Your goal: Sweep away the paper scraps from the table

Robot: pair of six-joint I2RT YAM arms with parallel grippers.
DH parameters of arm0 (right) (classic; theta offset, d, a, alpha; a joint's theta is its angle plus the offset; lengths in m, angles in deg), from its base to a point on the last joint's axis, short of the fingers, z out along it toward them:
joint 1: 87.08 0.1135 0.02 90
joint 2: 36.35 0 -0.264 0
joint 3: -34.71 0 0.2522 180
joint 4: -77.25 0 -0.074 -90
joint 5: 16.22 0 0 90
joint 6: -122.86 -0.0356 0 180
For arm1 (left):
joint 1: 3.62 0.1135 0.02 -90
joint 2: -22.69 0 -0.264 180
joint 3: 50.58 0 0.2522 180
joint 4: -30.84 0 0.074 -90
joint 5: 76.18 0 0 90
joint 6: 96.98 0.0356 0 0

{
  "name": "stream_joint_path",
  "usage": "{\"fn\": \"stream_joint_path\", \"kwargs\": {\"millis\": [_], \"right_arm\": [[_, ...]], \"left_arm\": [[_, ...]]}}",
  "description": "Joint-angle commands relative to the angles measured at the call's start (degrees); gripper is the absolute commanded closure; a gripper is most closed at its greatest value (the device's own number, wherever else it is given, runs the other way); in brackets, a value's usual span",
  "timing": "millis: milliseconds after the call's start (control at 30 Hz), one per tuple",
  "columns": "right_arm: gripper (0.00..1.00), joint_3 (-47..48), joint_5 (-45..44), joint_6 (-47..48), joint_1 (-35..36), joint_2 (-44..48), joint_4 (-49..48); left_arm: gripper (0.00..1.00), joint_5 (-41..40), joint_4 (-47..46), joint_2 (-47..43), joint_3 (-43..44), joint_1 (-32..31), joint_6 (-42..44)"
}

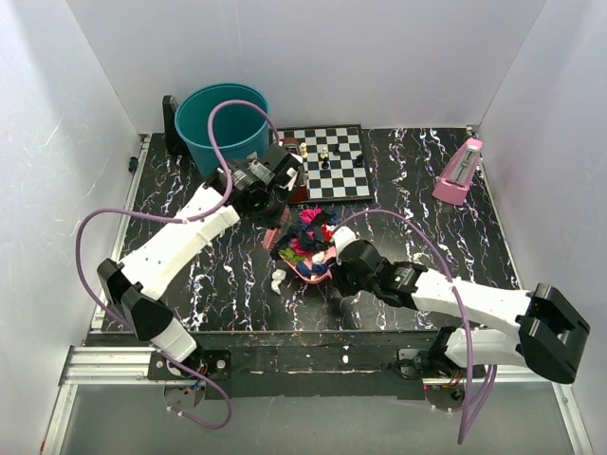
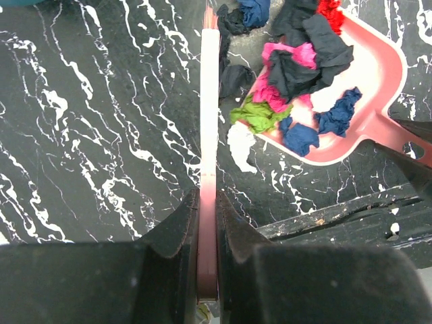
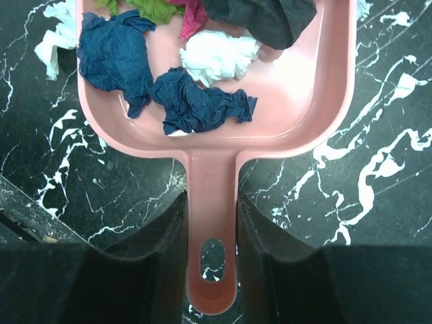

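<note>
My right gripper (image 1: 339, 258) is shut on the handle of a pink dustpan (image 3: 317, 101) lying on the black marbled table (image 1: 427, 209). Dark blue (image 3: 199, 102), white (image 3: 219, 55), magenta, green and black paper scraps lie in the pan and heap at its mouth (image 1: 308, 237). My left gripper (image 1: 269, 195) is shut on a flat pink-and-white brush (image 2: 210, 115), held edge-on beside the pan's open end. A white scrap (image 2: 241, 145) lies on the table just outside the pan.
A teal bucket (image 1: 225, 128) stands at the back left. A chequered chessboard (image 1: 327, 163) with a few pieces lies behind the pile. A pink metronome (image 1: 458, 172) stands at the back right. White walls enclose the table; a metal rail runs along its near edge.
</note>
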Motion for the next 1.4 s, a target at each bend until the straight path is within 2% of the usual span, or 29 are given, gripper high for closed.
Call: {"fn": "stream_joint_path", "kwargs": {"millis": [0, 333, 467, 600, 733, 833, 900, 967, 1033, 1167, 1367], "right_arm": [[0.99, -2.79, -1.60, -0.18, 0.54, 4.19, -6.41], [0.99, -7.89, 0.87, -0.88, 0.89, 10.97, -8.26], [0.99, -5.00, 0.16, -1.67, 1.59, 8.94, -2.55], [0.99, -8.32, 0.70, -1.85, 2.65, 12.45, -8.86], [0.99, -3.51, -1.51, -2.29, 2.82, 9.21, -2.64], [0.99, -4.81, 1.56, -1.23, 3.35, 11.57, -6.74], [0.99, -5.35, -0.88, -2.28, 3.35, 10.71, -8.53], [0.99, -1.33, -3.87, -2.38, 3.35, 6.68, -2.32], [0.99, 4.04, -2.75, -2.46, 3.53, 3.50, 3.41], [0.99, 4.23, 0.07, -1.50, 3.88, 6.38, -1.30], [0.99, 17.48, -3.09, 0.17, 3.79, 3.94, 6.14]], "left_arm": [[1.00, -2.53, 2.10, -5.30, 2.28, 0.41, -1.39], [1.00, -8.85, 0.96, -8.20, -1.32, 1.82, -4.72], [1.00, -11.05, -0.98, -11.01, -3.86, 2.43, -6.04], [1.00, -13.60, -2.03, -14.09, -5.71, 2.87, -6.84], [1.00, -16.41, -2.47, -16.11, -7.65, 3.05, -7.80], [1.00, -17.20, -2.91, -17.43, -9.58, 3.14, -7.98], [1.00, -17.56, -2.83, -17.52, -10.20, 3.14, -7.81], [1.00, -17.91, -2.74, -17.70, -10.64, 3.05, -7.81], [1.00, -18.17, -3.08, -18.05, -11.34, 3.14, -7.81], [1.00, -20.01, -3.35, -18.75, -11.96, 3.40, -7.81], [1.00, -24.84, -3.09, -21.64, -13.09, 4.63, -10.79]]}}
